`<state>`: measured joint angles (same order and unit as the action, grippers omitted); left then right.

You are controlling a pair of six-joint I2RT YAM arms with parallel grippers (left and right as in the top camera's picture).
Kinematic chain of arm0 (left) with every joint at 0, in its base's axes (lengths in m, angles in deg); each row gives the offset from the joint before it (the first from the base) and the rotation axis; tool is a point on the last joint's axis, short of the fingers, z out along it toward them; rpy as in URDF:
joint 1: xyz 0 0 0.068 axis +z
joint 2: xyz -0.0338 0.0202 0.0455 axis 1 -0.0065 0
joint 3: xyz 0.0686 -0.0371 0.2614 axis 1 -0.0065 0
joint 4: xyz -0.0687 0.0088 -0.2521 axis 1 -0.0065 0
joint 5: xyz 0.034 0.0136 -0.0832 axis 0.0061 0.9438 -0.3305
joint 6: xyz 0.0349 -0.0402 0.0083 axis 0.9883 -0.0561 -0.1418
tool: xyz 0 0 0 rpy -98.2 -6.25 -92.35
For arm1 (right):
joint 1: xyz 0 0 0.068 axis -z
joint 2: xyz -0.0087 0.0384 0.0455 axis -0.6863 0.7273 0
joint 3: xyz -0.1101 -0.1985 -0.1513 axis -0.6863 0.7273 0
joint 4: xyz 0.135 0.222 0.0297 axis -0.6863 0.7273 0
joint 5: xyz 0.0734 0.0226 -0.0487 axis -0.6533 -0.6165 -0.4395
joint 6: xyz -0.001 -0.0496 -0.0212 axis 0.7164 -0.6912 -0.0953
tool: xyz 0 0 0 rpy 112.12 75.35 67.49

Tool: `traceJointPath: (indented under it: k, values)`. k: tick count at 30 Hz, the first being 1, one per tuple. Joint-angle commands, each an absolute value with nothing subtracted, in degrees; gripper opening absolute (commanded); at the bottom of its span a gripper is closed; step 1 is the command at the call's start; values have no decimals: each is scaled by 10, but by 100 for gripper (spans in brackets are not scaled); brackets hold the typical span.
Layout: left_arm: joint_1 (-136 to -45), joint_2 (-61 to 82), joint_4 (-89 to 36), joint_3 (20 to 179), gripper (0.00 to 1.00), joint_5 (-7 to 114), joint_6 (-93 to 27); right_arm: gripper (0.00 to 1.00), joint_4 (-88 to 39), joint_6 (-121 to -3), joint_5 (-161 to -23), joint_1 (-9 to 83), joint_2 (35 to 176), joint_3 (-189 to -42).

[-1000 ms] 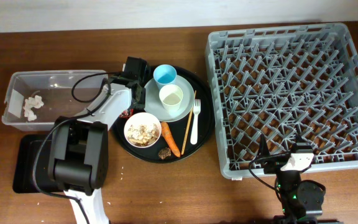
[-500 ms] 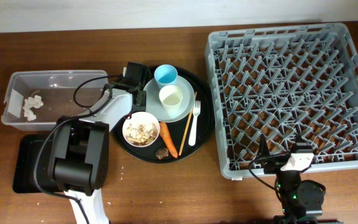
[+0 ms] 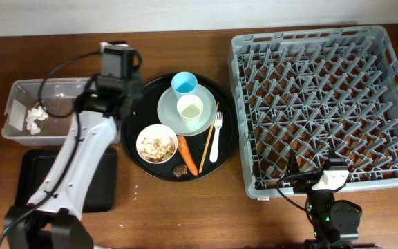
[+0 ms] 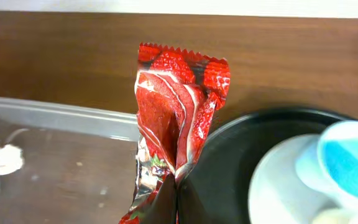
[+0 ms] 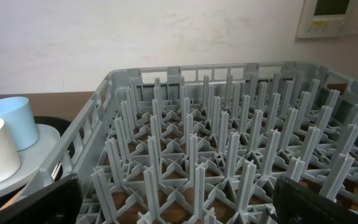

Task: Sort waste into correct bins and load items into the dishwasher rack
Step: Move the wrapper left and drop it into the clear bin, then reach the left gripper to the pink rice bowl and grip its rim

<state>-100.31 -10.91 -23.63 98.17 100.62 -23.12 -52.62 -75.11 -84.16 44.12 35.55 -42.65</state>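
jaws of the left gripper (image 4: pixel 177 204) were pinched shut on the red crinkled wrapper (image 4: pixel 178 112), which had been lifted and swung to the rim of the clear plastic tub (image 4: pixel 61 115); a drop was judged next. jaws of the right gripper (image 5: pixel 173 186) were held wide.

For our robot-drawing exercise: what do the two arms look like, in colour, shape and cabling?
The left arm has white rounded links between black boxy joint housings, with thin black cable looping beside it. The right arm is mostly black, with a white part, a small green light and black cables.
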Motion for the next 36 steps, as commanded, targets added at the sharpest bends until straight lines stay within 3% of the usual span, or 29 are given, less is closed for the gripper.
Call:
traceJointPath:
  k: [1, 4, 6, 13, 14, 17, 21, 25, 27, 30, 31, 33, 36]
  values:
    - [-918, -100, -267, 988, 0, 1022, -229, 99, -524, -755, -837, 445, 352, -423]
    - [-801, -105, -287, 986, 1, 1004, -256, 99, -524, -755, -837, 445, 352, -423]
    - [-756, -136, -284, 986, 1, 909, -256, 99, -524, -755, -837, 445, 352, -423]
    - [-746, -227, -286, 986, 2, 845, -256, 99, -524, -755, -837, 445, 352, -423]
    - [-746, -227, -291, 986, 14, 846, -256, 99, -524, -755, -837, 445, 352, -423]
    - [-746, -227, -295, 987, 38, 845, -256, 99, -524, -755, -837, 445, 352, -423]
    - [-746, -222, -298, 988, 41, 842, -255, 98, -524, -755, -837, 445, 352, -423]
    - [-764, -83, -326, 1002, 49, 688, -256, 99, -524, -755, -837, 445, 352, -423]
    - [-819, -11, -363, 1002, 99, 686, -256, 99, -524, -755, -837, 445, 352, -423]
    - [-881, 15, -384, 1002, 99, 682, -256, 99, -524, -755, -837, 445, 352, -423]
    - [-914, 12, -407, 1001, 80, 670, -283, 99, -524, -755, -837, 445, 352, -423]
    - [-999, 3, -448, 1001, 56, 723, -291, 99, -524, -755, -837, 445, 352, -423]
    - [-1101, -19, -502, 1001, 53, 824, -352, 99, -524, -755, -837, 445, 352, -423]
